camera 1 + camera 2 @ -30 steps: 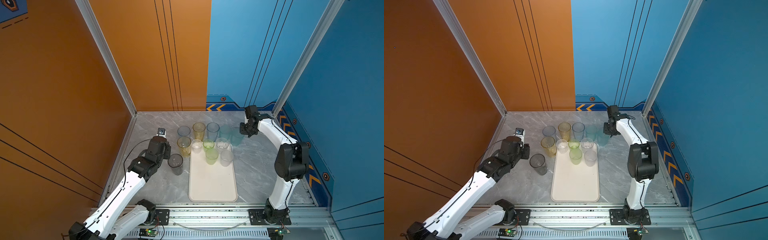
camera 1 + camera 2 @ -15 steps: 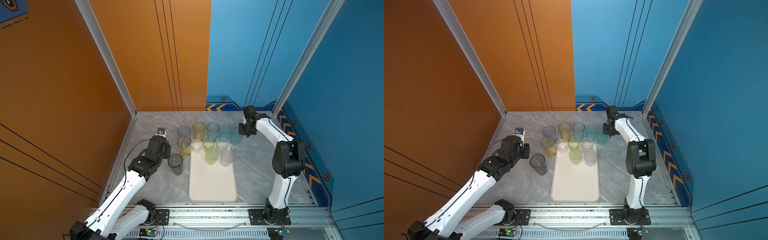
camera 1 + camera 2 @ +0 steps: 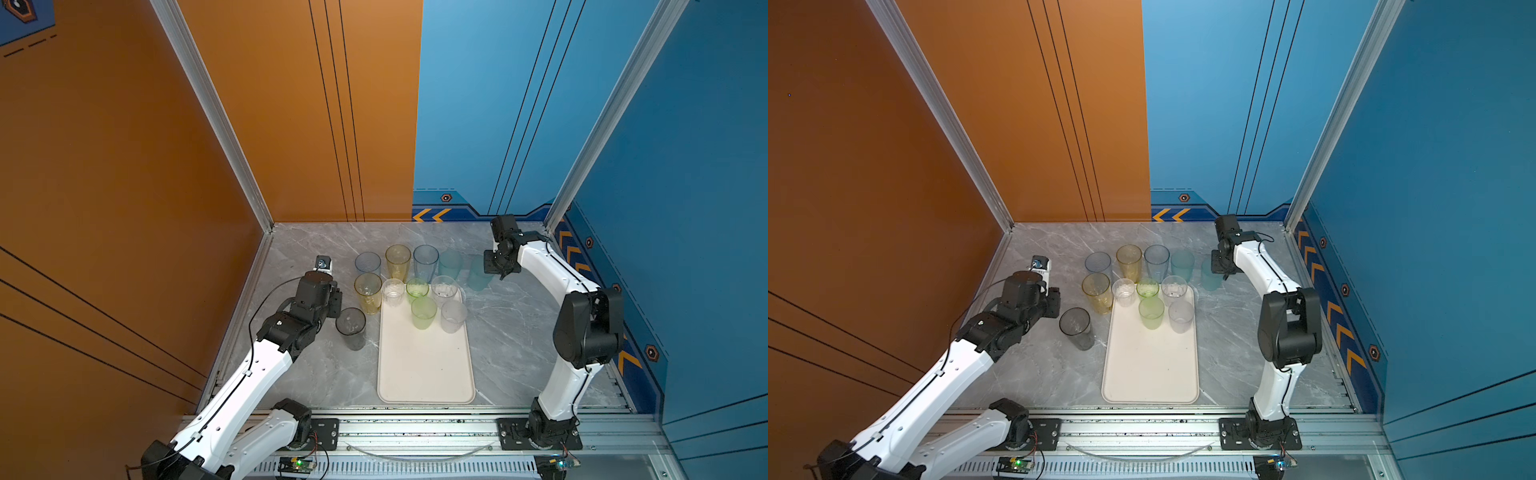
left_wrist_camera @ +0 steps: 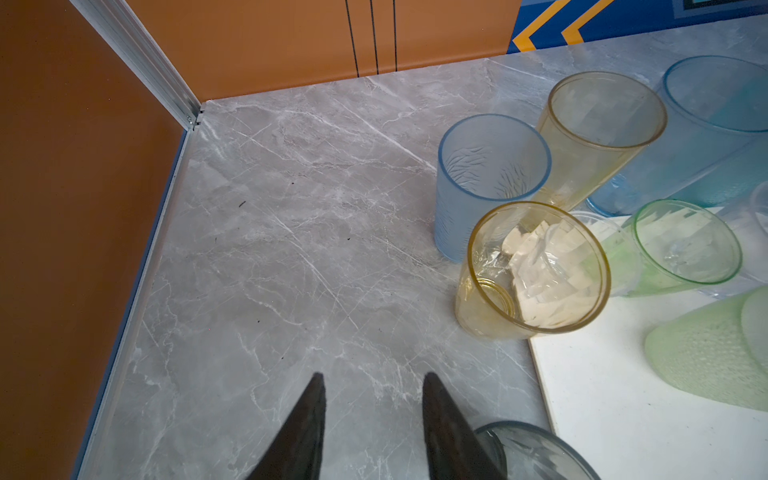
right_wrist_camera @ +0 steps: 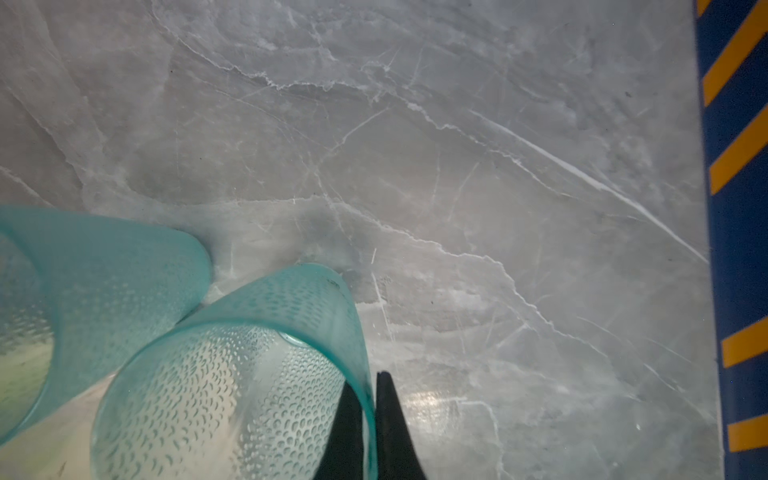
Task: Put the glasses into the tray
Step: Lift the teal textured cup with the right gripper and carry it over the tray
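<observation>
Glasses (image 3: 424, 313), translucent plastic tumblers, crowd the far end of the flat cream-white rectangular tray (image 3: 426, 374). Five stand inside its rim, two green and three clear; the others stand on the grey marble tabletop (image 3: 316, 249) beyond and left of it.

The teal dimpled tumbler (image 3: 476, 278) is off the tray, just right of its far right corner, beside a second teal tumbler (image 3: 450, 262). In both top views the right gripper (image 3: 494, 268) covers its right side, and whether its base rests on the marble cannot be told. The right wrist view crops both teal tumblers. There the fingers (image 5: 388, 415) are clamped on its rim, one inside, seen through the plastic, one outside.

The left gripper (image 4: 372, 376) hangs over bare marble, jaws apart, nothing between them. A smoky grey tumbler (image 4: 540, 451), cropped, sits just beside one finger; contact is unclear.
</observation>
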